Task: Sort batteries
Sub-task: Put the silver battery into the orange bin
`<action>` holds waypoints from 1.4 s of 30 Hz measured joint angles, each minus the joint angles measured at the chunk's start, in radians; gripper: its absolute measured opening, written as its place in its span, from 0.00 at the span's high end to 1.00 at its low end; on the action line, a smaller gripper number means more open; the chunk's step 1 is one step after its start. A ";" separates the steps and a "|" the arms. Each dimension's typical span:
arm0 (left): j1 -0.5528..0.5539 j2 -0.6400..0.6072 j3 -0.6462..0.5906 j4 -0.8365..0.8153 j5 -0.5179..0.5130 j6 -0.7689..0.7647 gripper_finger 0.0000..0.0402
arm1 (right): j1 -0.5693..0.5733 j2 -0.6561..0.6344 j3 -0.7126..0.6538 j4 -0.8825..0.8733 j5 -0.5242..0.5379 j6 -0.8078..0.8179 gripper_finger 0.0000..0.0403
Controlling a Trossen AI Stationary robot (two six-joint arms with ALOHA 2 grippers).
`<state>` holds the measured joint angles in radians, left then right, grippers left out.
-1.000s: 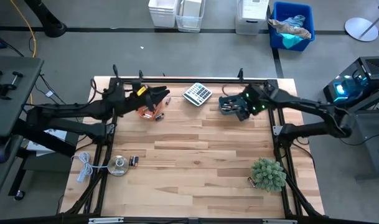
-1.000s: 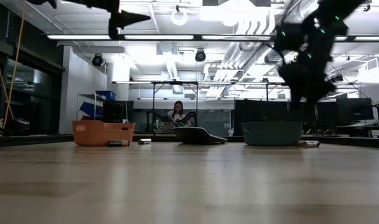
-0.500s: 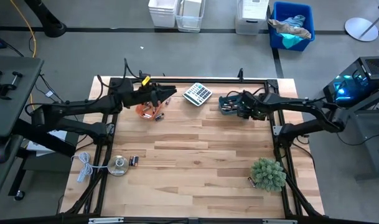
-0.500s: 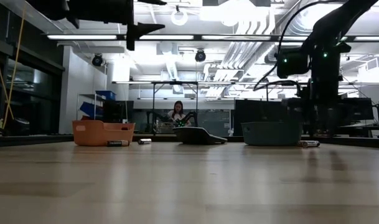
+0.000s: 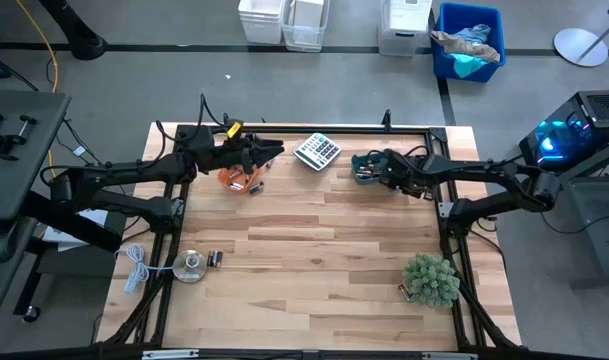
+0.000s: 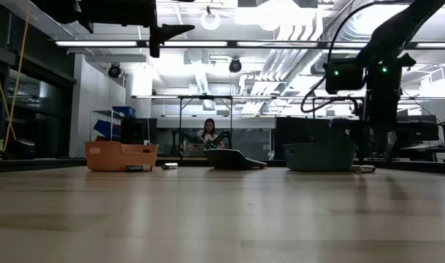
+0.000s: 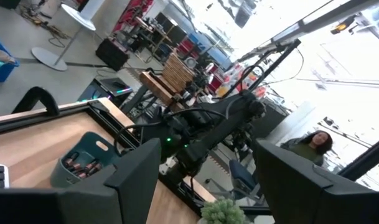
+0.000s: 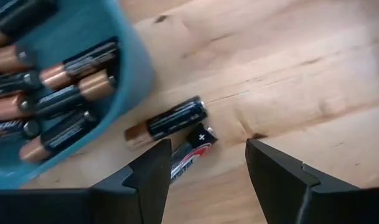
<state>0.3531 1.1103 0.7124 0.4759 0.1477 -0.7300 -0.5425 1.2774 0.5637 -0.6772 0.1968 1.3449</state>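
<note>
R gripper (image 8: pixel 205 171) fingers apart over 2 loose cylindrical batteries (image 8: pixel 170 121) by teal bowl (image 8: pixel 124 81); L gripper (image 7: pixel 205 168) released

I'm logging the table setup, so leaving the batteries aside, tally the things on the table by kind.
Bowls: 2, the orange bowl and the teal bowl
Calculator: 1
Plant: 1
Round disc: 1
White cable: 1
Total: 6
</note>
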 joint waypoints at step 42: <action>-0.001 0.000 0.000 0.182 0.206 -0.082 0.39 | 0.265 -0.011 -0.057 0.081 0.014 0.056 0.92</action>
<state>0.3523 1.1103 0.7124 0.6583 0.3537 -0.8116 -0.2773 1.2661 0.5069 -0.5961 0.2110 1.4010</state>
